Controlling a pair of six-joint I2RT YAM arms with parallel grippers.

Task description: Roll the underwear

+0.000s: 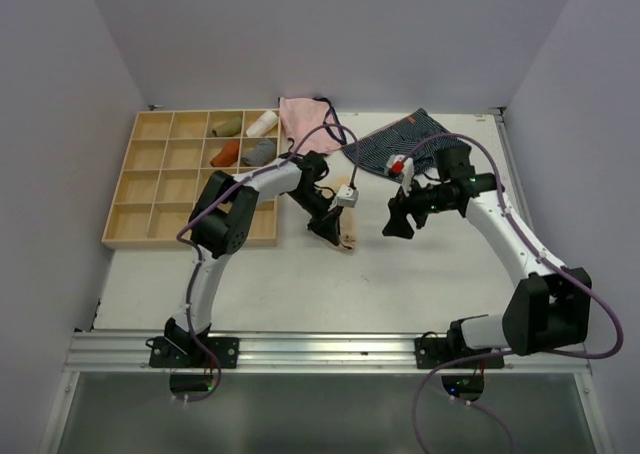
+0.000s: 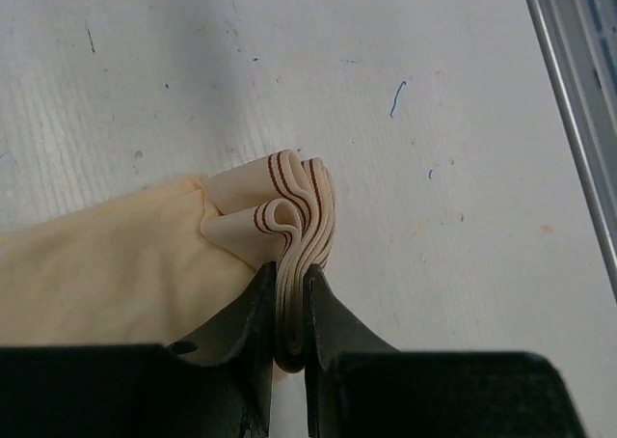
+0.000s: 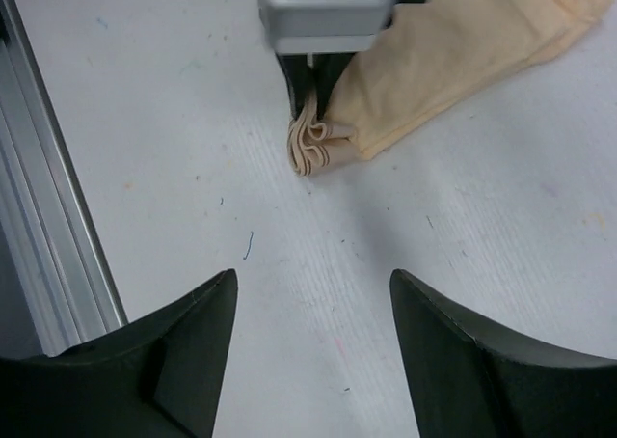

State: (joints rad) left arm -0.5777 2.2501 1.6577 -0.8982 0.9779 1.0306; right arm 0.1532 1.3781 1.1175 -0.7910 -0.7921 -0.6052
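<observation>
**Near edge outward.** Nearest me, the silver mounting rail (image 1: pixel 330 346) carries both arm bases. Beyond it lies the white, lightly scuffed surface (image 1: pixel 300 294).

**Mid-surface, right.** The right jaws stand wide apart and hold nothing. They hover over bare surface and point at the cloth from near by, without touching it.

**Mid-surface, left.** The left jaws are closed on the gathered end of the plain pale peach-beige cloth underwear (image 2: pixel 116 255). In the left wrist view the brown-lined waistband (image 2: pixel 294 202) is bunched into several folds and pinched between the two black fingers (image 2: pixel 253 308). The rest of the garment lies flat on the surface, trailing away from the pinch.

**Step in hand.** I judge this to be the start of the roll, with only the core formed.
- I would keep the left pinch firm and low.
- I would turn the wrist so the cloth winds round the folded core.
- I would set the right jaws on the loose tail to keep it taut and square.
- A slack tail would likely roll skewed, and a lifted pinch could drag the whole piece.

**Farther off.** To the left, a light wooden compartment tray (image 1: pixel 125 229) holds a few rolled cloths (image 1: pixel 228 127) in its far cells. At the far edge lie a pink pair with dark trim (image 1: pixel 300 119) and a navy striped pair with a red tag (image 1: pixel 400 144), both well apart from the work.
</observation>
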